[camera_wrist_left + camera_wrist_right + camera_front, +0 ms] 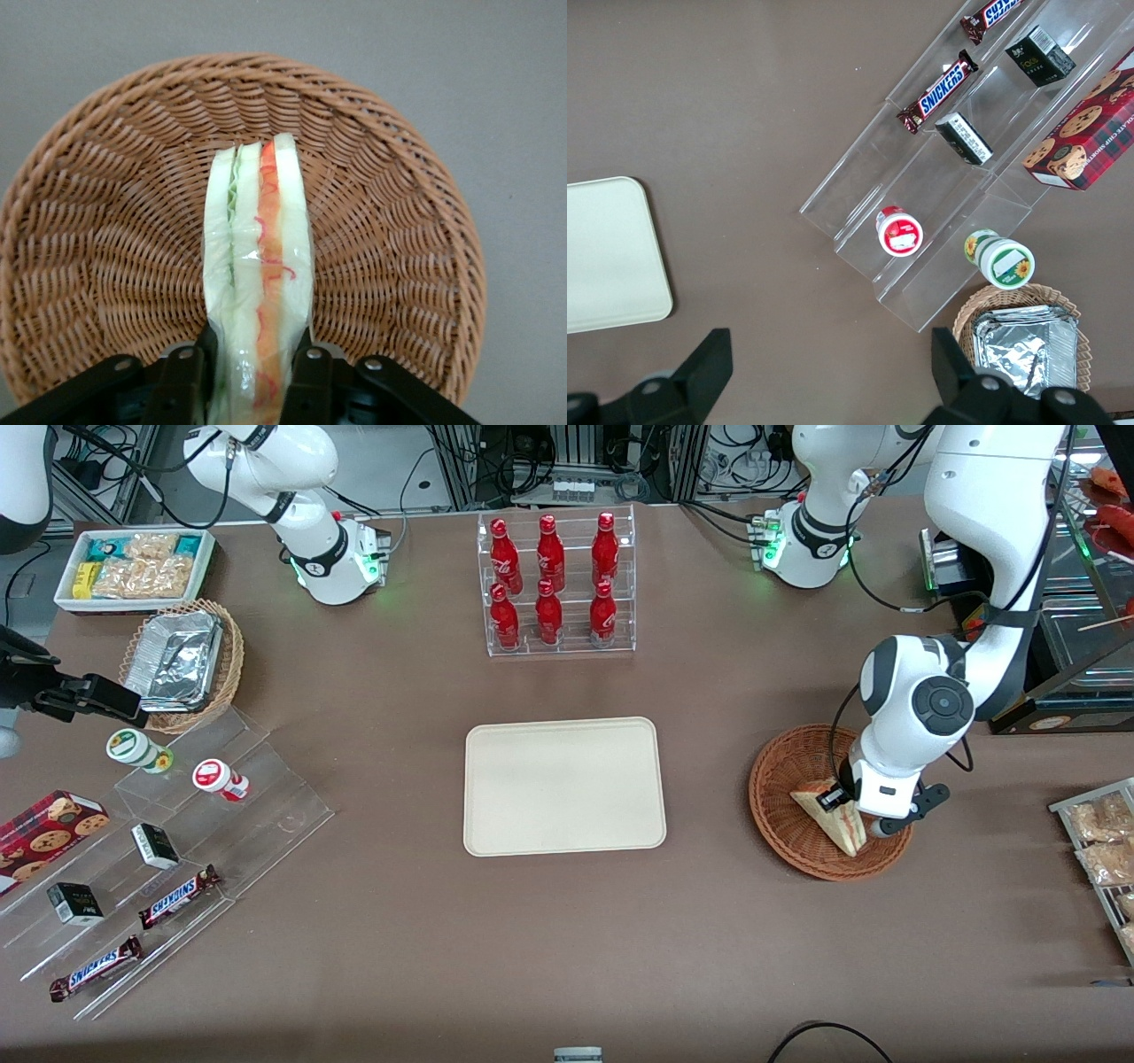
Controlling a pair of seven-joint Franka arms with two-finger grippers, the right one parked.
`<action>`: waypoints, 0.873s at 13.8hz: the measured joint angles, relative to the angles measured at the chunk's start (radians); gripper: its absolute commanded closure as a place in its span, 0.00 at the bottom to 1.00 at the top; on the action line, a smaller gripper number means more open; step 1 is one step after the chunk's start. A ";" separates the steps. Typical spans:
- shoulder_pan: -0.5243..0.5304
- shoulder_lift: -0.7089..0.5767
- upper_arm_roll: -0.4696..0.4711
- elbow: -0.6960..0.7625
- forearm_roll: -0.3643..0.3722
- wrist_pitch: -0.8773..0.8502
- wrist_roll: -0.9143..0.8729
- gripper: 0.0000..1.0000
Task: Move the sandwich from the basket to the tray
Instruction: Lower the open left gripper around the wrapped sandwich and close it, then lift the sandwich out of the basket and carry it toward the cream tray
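Note:
The sandwich, a clear-wrapped wedge of white bread, stands on edge in the reddish-brown wicker basket toward the working arm's end of the table. My left gripper reaches down into the basket and is shut on the sandwich. In the left wrist view the black fingers press both bread faces of the sandwich, whose orange-red and green filling edge faces the camera, with the basket all around it. The cream tray lies bare at the table's middle, beside the basket.
A clear rack of red bottles stands farther from the camera than the tray. Toward the parked arm's end are a tan basket of foil containers, a white snack bin and a clear stepped shelf with snacks. Snack packets lie at the working arm's end.

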 measured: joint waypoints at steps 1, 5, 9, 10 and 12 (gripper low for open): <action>-0.001 -0.009 -0.002 0.033 0.000 -0.060 -0.003 1.00; -0.030 -0.061 -0.016 0.214 0.000 -0.358 -0.007 1.00; -0.176 -0.060 -0.029 0.364 -0.002 -0.468 -0.092 1.00; -0.228 -0.048 -0.031 0.377 -0.002 -0.468 -0.107 1.00; -0.312 -0.008 -0.033 0.413 -0.003 -0.466 -0.121 1.00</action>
